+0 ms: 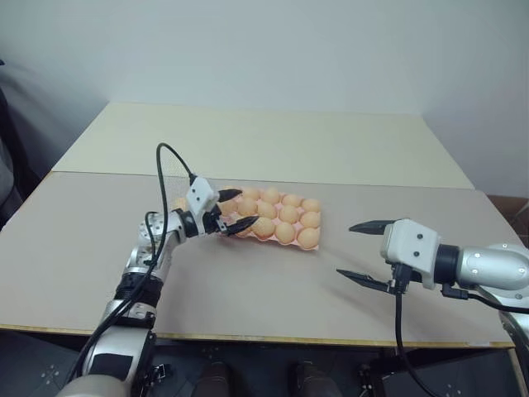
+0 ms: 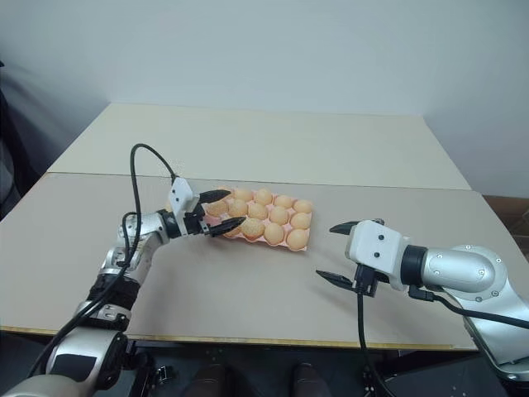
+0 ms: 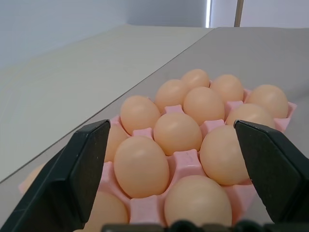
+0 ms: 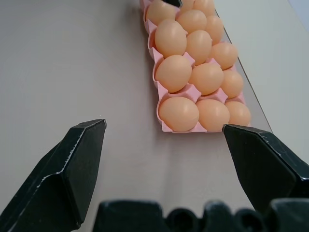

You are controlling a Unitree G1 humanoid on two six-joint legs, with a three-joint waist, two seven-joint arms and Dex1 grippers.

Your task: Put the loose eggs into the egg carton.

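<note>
The pink egg carton (image 1: 307, 247) lies in the middle of the table, and several pale orange eggs (image 1: 285, 233) sit in its cups. Every egg I can make out rests in a cup; loose eggs on the table are out of view. My left gripper (image 1: 246, 208) is open over the carton's left end. In the left wrist view its fingers (image 3: 79, 169) stand wide apart on either side of seated eggs (image 3: 140, 166) and hold nothing. My right gripper (image 1: 345, 250) hovers open above bare table to the right of the carton (image 4: 166, 128), with nothing in it.
A pale orange patch (image 1: 177, 203) shows just behind the left wrist; I cannot tell whether it is an egg or the carton's end. A second, lighter tabletop (image 1: 264, 141) adjoins at the back. Open table surface (image 1: 74, 248) lies to the left of the carton.
</note>
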